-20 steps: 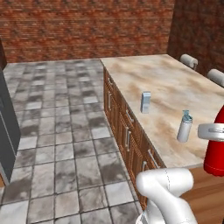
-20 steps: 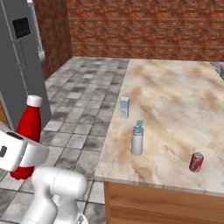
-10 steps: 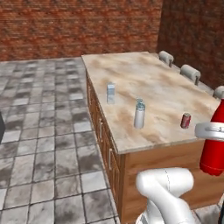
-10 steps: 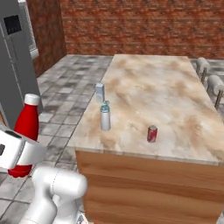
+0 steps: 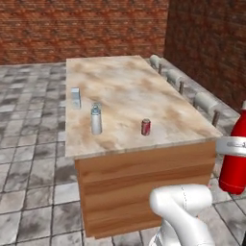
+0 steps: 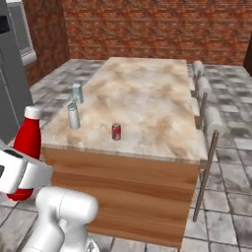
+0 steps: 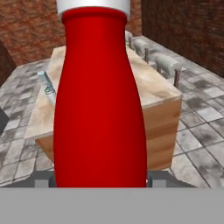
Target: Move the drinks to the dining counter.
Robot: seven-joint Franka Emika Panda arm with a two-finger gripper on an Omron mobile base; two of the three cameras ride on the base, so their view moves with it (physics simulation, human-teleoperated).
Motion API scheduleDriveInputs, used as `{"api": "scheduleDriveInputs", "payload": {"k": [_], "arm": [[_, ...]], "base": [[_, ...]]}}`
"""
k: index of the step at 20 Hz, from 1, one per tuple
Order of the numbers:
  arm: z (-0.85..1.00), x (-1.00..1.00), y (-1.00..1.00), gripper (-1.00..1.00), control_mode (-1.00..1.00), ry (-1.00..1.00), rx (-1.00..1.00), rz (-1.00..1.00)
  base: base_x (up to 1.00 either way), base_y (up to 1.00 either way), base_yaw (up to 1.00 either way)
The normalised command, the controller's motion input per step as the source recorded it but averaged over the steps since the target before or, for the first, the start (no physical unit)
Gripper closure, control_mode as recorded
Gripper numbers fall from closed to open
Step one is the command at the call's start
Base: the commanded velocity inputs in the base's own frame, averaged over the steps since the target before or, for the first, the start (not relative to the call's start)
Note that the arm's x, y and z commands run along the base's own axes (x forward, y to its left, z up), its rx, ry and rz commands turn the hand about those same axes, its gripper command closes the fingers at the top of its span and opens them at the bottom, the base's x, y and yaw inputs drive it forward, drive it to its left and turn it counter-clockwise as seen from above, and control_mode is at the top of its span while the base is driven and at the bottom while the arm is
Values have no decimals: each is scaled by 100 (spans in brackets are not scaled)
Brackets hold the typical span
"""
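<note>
The slim red bottle with white cap (image 7: 99, 100) is held upright in the two-finger gripper (image 7: 99, 178), whose jaws are held wide apart by the bottle's lower body, one finger (image 7: 43, 179) pressed to each side. In the left base view the same bottle (image 5: 235, 158) is seen at the right edge, clamped by the white hand, off the slab and below its top. In the right base view it (image 6: 27, 147) is seen at the left, just beside the slab's near corner.

Ahead of the gripper lies the large beige-brown marbled dining counter with wood base (image 5: 126, 91). On it, beyond the held bottle, the pale grey bottle with blue cap (image 5: 96, 120) stands upright near the near edge. The small red soda can (image 5: 145, 127) stands apart from it, further along that edge. A small pale blue-grey carton (image 5: 75, 97) stands farther back, behind the grey bottle. Grey cylindrical stools (image 6: 212, 120) are lined along the counter's far long side.

Compared with the frames half a second and one second ago, the whole scene is shifted in both base views: the camera has moved with the base, and the counter's short wooden end is now faced more squarely. The items on the counter are unchanged relative to each other. The grip on the red bottle is unchanged.
</note>
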Motion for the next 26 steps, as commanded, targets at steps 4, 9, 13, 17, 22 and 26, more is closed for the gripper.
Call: {"api": "scheduleDriveInputs", "payload": {"k": [4, 9, 13, 17, 22, 26], "arm": [[0, 0, 0, 100, 100, 0, 0, 0], [0, 0, 0, 100, 100, 0, 0, 0], [0, 0, 0, 100, 100, 0, 0, 0], [0, 0, 0, 100, 100, 0, 0, 0], [0, 0, 0, 100, 100, 0, 0, 0], [0, 0, 0, 100, 100, 0, 0, 0]], "base": [[21, -100, 4], [100, -90, 10], [100, -62, 20], [100, -63, 20], [100, -29, 2], [97, -8, -48]]}}
